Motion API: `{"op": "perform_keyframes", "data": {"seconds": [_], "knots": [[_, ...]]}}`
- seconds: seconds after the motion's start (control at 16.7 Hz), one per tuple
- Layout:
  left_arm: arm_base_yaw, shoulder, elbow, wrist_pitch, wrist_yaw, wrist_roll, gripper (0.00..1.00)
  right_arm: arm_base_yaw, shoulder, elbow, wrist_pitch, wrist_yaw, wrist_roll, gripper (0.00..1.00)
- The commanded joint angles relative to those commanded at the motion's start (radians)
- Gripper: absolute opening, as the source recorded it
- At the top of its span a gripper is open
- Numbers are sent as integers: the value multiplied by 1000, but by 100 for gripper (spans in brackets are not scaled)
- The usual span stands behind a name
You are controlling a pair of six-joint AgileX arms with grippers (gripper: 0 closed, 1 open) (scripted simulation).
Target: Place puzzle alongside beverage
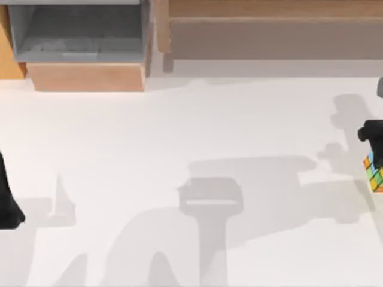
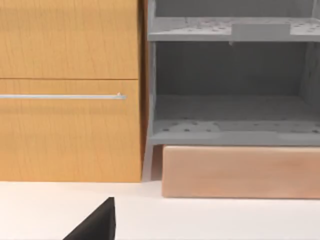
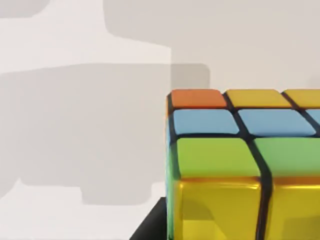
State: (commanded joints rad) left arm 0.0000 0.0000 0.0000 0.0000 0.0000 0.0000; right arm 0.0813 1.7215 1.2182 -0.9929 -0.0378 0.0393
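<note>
1. The right gripper (image 1: 372, 140) sits at the table's (image 1: 179, 137) far right edge, touching the puzzle cube (image 1: 374, 172); whether it is clamped I cannot tell
2. The left gripper (image 1: 7, 197) is parked at the left edge, fingers' state unclear
3. A grey shelf unit (image 2: 230, 85) stands behind

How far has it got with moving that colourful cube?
Early on, it seems. The cube sits at the table's right edge with the right pincer right at it; whether it is gripped I cannot tell. The left pincer waits at the left edge. I see no drink here, so setting the cube beside one is still left.
</note>
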Motion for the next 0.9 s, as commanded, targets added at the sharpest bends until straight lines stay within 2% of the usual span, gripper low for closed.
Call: {"op": "perform_keyframes", "data": {"seconds": [0.36,0.9], "knots": [[0,0,0,0,0,0,100,2,-23,-8,48,-5,12,0],[0,0,0,0,0,0,100,-18,37,-85,52,41,36,0]]}}
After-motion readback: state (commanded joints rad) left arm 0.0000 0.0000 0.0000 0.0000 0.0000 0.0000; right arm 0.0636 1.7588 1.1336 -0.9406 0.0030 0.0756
